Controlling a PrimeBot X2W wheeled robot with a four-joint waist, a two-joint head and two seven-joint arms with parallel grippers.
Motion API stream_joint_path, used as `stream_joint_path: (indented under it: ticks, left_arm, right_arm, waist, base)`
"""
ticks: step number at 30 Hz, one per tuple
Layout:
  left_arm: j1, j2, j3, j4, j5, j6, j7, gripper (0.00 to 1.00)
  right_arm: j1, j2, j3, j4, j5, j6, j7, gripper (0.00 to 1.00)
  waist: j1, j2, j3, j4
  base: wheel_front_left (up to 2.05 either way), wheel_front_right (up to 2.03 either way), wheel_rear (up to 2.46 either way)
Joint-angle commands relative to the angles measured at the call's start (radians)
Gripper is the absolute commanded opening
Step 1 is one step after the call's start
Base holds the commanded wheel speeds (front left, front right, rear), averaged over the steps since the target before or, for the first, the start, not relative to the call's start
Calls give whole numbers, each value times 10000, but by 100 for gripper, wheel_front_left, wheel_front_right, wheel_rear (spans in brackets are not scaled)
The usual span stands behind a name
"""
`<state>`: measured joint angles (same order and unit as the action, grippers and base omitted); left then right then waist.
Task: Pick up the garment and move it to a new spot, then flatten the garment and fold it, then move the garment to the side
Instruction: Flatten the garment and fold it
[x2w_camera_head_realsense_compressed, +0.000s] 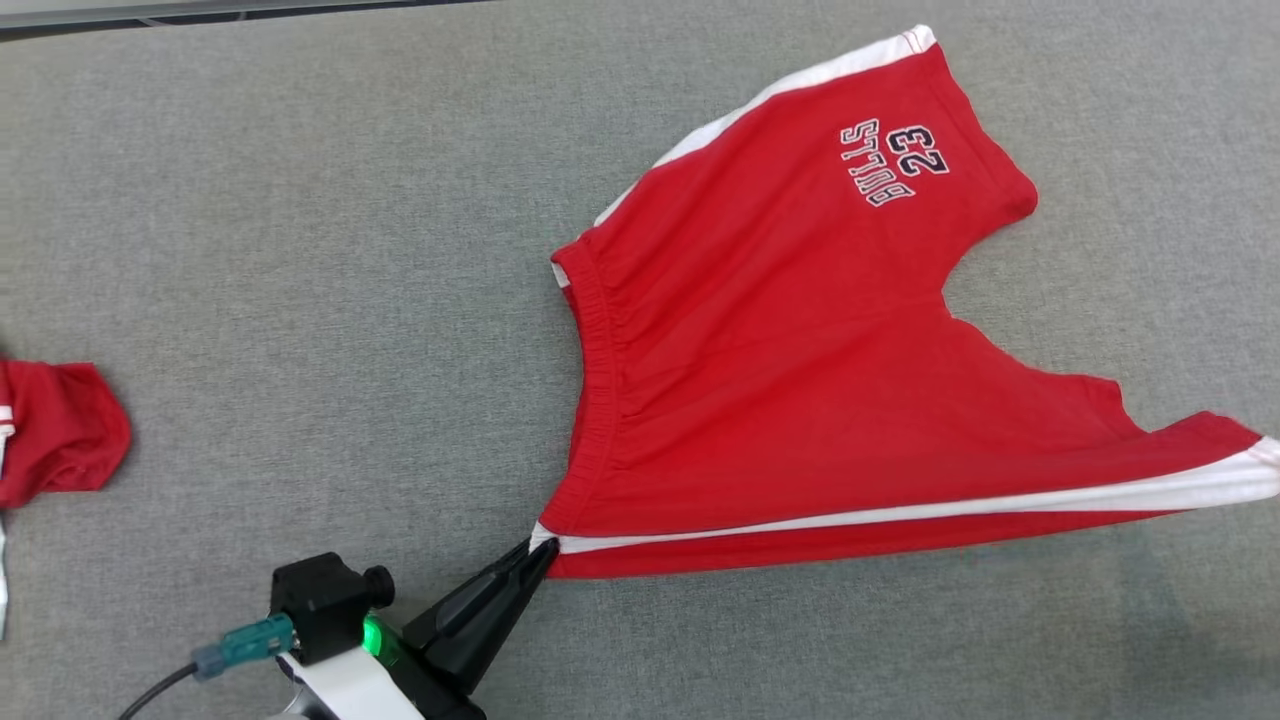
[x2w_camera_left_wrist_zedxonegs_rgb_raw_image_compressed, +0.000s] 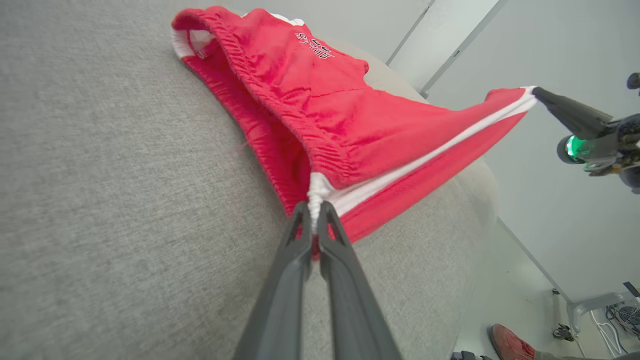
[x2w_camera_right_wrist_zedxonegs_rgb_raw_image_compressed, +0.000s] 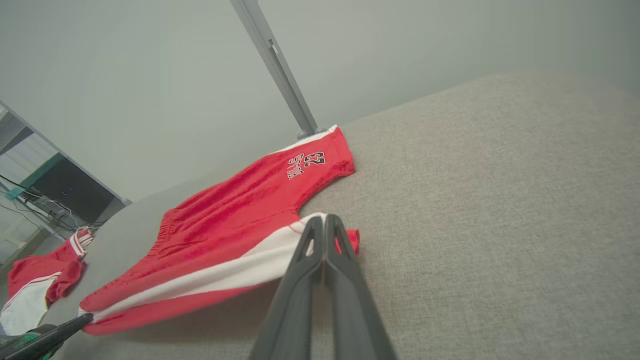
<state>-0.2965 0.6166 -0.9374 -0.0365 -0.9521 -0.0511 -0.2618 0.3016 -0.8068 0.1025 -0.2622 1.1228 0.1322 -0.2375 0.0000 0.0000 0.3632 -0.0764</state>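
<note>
Holding the red shorts (x2w_camera_head_realsense_compressed: 800, 360) taut, your left gripper (x2w_camera_head_realsense_compressed: 540, 549) is clamping the waistband corner while your right gripper (x2w_camera_right_wrist_zedxonegs_rgb_raw_image_compressed: 325, 221) is clamping the striped leg hem.

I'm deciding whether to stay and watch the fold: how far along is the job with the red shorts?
Done: the left gripper pinches the red shorts at the waistband corner, the right gripper at the leg hem. In hand: the striped side is pulled taut between them, the far leg lying on the grey table, so spreading looks under way. Left: no fold yet, nor the move aside.
</note>
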Motion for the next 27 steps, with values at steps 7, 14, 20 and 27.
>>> stream_joint_path:
  ticks: [7, 14, 20, 27]
  left_arm:
    - [-571, -507, 414, -250, -1675, -373, 809, 0]
    - [-1707, -1268, 813, -157, -3540, -428, 2213, 0]
    - [-2817, -1682, 1461, -159, -5110, -112, 3333, 0]
    - [-3585, -1638, 2155, -304, -5770, 127, 3629, 0]
  right_arm:
    - [-874, 352, -1107, 172, -408, -28, 1066, 0]
    - [-2853, 138, -985, 630, -324, -25, 2166, 0]
    - [-5073, -221, -472, 1239, -210, -23, 3072, 0]
    - [-7506, -532, 373, 2181, -80, -25, 3761, 0]
  waist:
    - [0, 0, 162, 372]
    - [0, 0, 850, 591]
    - [0, 0, 1524, 669]
    - [0, 0, 2072, 770]
  base:
    - [0, 0, 0]
    - [0, 0, 0]
    - [0, 0, 0]
    - [0, 0, 0]
